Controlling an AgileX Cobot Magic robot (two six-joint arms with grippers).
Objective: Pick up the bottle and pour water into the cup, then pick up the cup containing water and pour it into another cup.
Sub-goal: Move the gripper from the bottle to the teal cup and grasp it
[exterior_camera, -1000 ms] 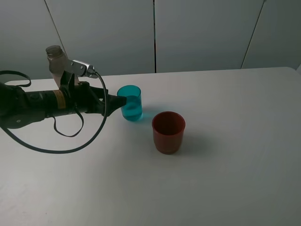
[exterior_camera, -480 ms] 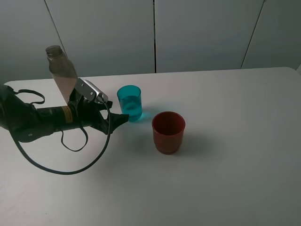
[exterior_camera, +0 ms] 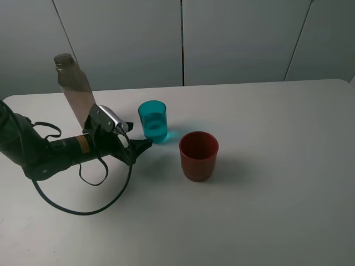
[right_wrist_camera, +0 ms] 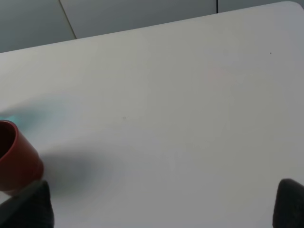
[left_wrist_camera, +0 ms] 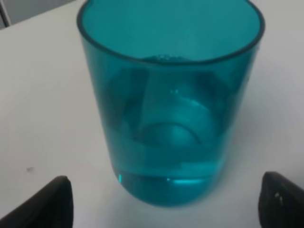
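The bottle [exterior_camera: 75,91] stands at the back left, uncapped, its base hidden behind my left arm. The teal-blue cup [exterior_camera: 152,121] stands mid-table with water in its lower part. In the left wrist view this cup [left_wrist_camera: 168,95] fills the frame just ahead of the two dark fingertips [left_wrist_camera: 52,202]. My left gripper [exterior_camera: 142,145] is low over the table, just front-left of the cup, open and not touching it. The dark red cup [exterior_camera: 198,155] stands to the front right of the teal one; its side [right_wrist_camera: 16,159] shows in the right wrist view. My right gripper [right_wrist_camera: 159,209] is open over bare table.
The white table [exterior_camera: 277,194] stretches to the right and front. A grey panelled wall [exterior_camera: 238,39] rises behind its far edge. A black cable [exterior_camera: 83,208] loops from my left arm down onto the table.
My left arm has dropped, uncovering the bottle. Its gripper has moved from beside the teal cup's rim to low by the cup's base.
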